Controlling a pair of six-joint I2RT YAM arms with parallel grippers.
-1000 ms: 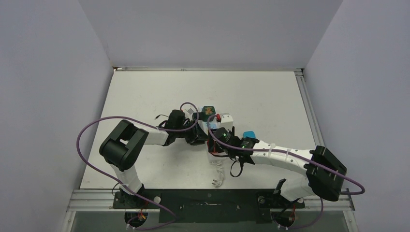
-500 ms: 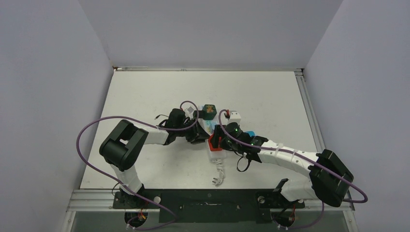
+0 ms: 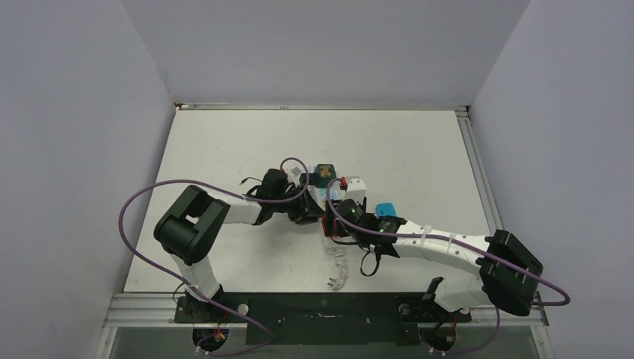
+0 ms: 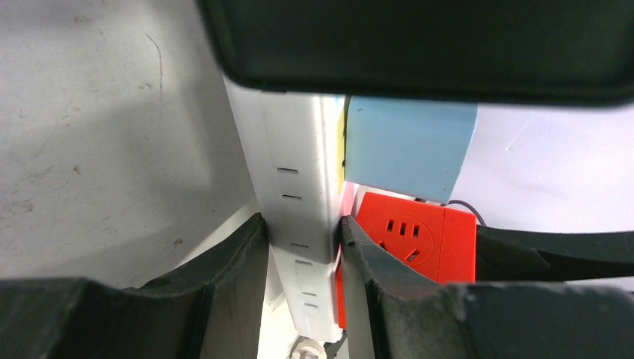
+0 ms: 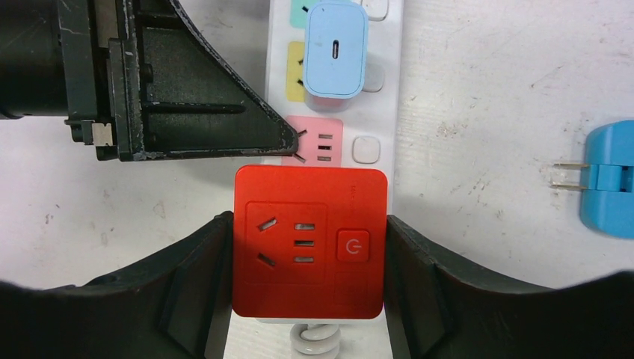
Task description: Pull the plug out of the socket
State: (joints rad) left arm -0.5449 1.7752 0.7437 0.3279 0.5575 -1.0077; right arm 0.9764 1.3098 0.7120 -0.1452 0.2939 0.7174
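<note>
White counter (image 3: pixel 419 149) carried the socket (image 5: pixel 389 82) near its centre. The left end effector (image 4: pixel 299 232) pinched the socket's long sides, and the right end effector (image 5: pixel 308 224) clamped the red plug (image 5: pixel 310 241) seated at the socket's 6 o'clock end.

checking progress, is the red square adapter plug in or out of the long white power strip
Looks in: the red square adapter plug sits against the long white power strip, no prongs showing.
</note>
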